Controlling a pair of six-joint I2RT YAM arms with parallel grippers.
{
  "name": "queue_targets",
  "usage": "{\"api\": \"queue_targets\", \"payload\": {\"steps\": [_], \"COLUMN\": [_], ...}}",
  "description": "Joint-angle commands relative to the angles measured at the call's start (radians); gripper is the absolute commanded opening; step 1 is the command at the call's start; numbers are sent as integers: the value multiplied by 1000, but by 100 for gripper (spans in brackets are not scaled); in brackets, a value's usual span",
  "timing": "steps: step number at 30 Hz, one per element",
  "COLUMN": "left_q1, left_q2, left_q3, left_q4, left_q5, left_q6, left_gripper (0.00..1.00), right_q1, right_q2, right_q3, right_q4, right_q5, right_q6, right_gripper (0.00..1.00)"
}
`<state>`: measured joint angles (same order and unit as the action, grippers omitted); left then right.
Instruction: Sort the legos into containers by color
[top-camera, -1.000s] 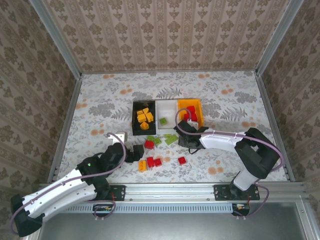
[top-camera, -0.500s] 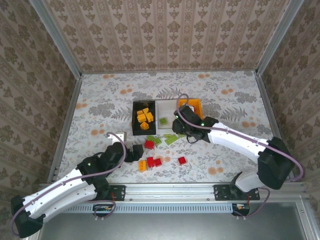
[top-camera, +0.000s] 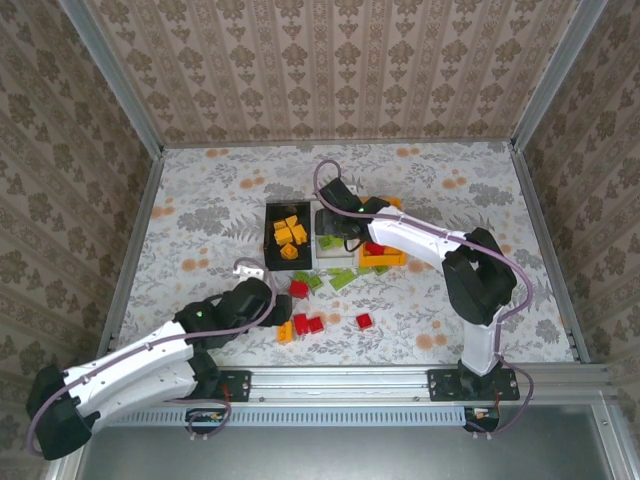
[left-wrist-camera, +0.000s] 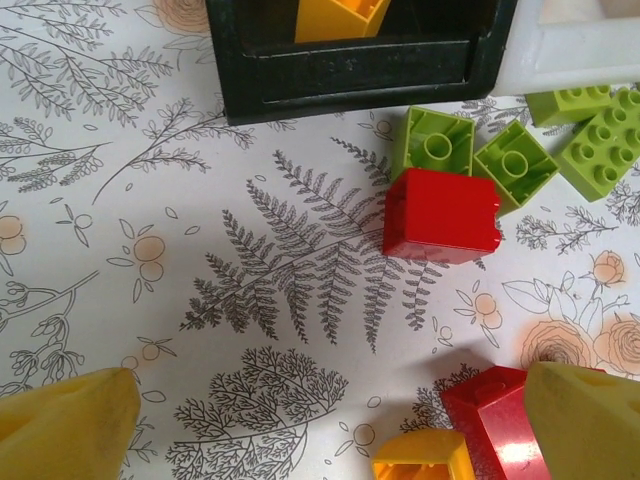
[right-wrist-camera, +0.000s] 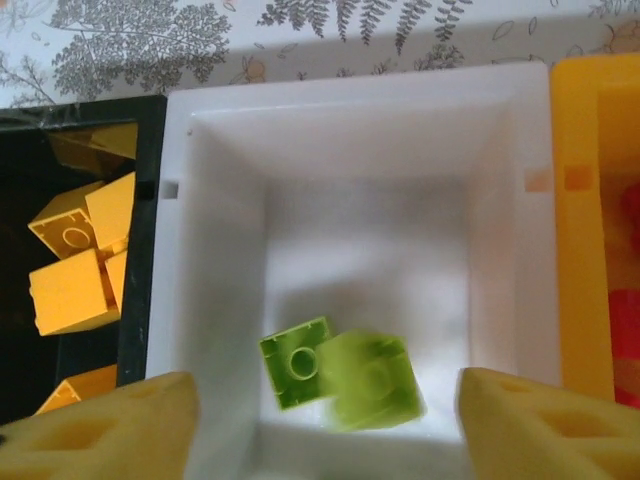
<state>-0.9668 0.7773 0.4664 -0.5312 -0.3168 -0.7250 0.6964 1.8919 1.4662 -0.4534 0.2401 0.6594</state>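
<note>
— Floral-print table (left-wrist-camera: 150, 250), near edge first: what is entered?
— Item one: left claw (left-wrist-camera: 330, 425), jaws wide, holding nothing, hovering over the loose legos. A red brick (left-wrist-camera: 440, 215) lies beyond the fingers, smooth face up, slightly longer left to right. Just beyond it is a green brick (left-wrist-camera: 438, 148), hollow side up.
— Farther back?
— The black bin (right-wrist-camera: 150, 250) holds orange-yellow bricks (right-wrist-camera: 70, 290). The white bin (right-wrist-camera: 520, 200) holds one green piece (right-wrist-camera: 297, 362), hollow side up, touching a blurred green piece (right-wrist-camera: 372, 380). The right claw (right-wrist-camera: 322, 435) is above, wide and empty. The orange bin (right-wrist-camera: 575, 250) is alongside.
— Step in hand?
— Green drop-off, I judge. Next, the left claw must descend to the orange-yellow brick nearest the front edge.
</note>
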Motion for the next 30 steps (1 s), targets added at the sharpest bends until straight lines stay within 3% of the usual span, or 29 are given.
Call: {"api": "queue_targets", "payload": {"steps": [1,3,9,19,30], "left_q1": [8,8,-31,-85,-72], "left_q2": [26,44,93,171,259], "left_q3": [39,46,15,-43,-78], "left_q4": [-5,-15,-27,46,97], "left_q5": [50,89,198,240,272], "left_q6": [44,50,5,-84,-113], "left_gripper": [100,99,86,79,58], "right_q1": [2,2,2,-22,-55], "right_q2": [-23,-54,-154,-257,-321], "right_q3": [33,4,-131,-266,-315], "right_q4": [-42,-33,20,64,85], "right_q5": [24,20,4,-7,-27], "right_q6": [-7,-3,21,54,71], "right_gripper": [78,79,79,80,80]}}
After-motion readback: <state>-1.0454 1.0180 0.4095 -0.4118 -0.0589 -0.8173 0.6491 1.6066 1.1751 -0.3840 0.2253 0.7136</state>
